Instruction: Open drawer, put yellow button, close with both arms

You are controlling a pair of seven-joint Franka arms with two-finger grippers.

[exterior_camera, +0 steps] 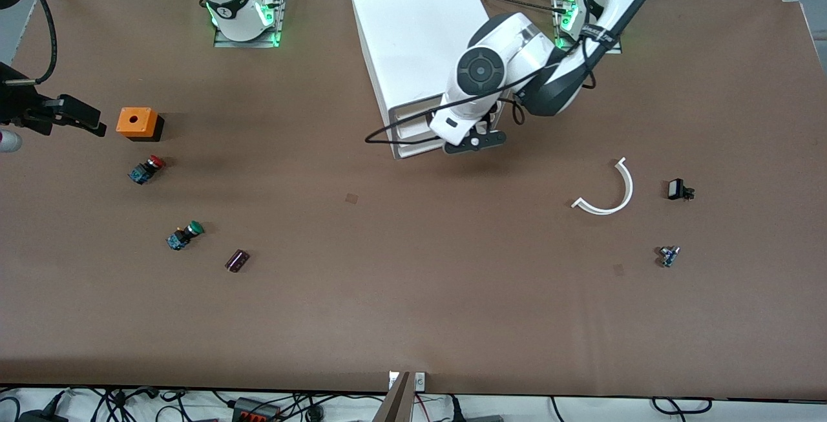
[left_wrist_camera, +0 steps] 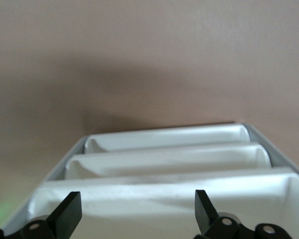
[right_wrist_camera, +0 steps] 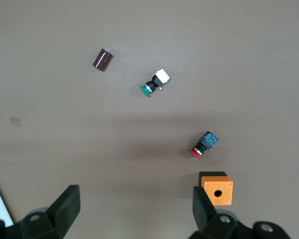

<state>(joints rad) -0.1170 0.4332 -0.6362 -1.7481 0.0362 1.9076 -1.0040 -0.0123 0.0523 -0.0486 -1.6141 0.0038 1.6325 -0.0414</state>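
The white cabinet [exterior_camera: 413, 34] stands at the table's edge by the robots' bases, its three drawers facing the front camera. The uppermost drawer [exterior_camera: 413, 113] also shows in the left wrist view [left_wrist_camera: 164, 199], nearer than the two others. My left gripper [exterior_camera: 473, 143] hangs right over the cabinet's front, open, its fingers [left_wrist_camera: 65, 214] side by side over the top drawer's front and holding nothing. My right gripper [exterior_camera: 84, 118] is open and empty, up over the right arm's end of the table beside the orange box; in its wrist view it [right_wrist_camera: 134, 209] is over bare table. The yellow button is out of view.
An orange box [exterior_camera: 137, 122] [right_wrist_camera: 217, 188], a red-capped button [exterior_camera: 147, 170] [right_wrist_camera: 203, 144], a green-capped button [exterior_camera: 185, 234] [right_wrist_camera: 154, 83] and a dark cylinder [exterior_camera: 237, 260] [right_wrist_camera: 102, 59] lie toward the right arm's end. A white curved strip [exterior_camera: 607, 192] and two small parts [exterior_camera: 678, 189] [exterior_camera: 669, 255] lie toward the left arm's end.
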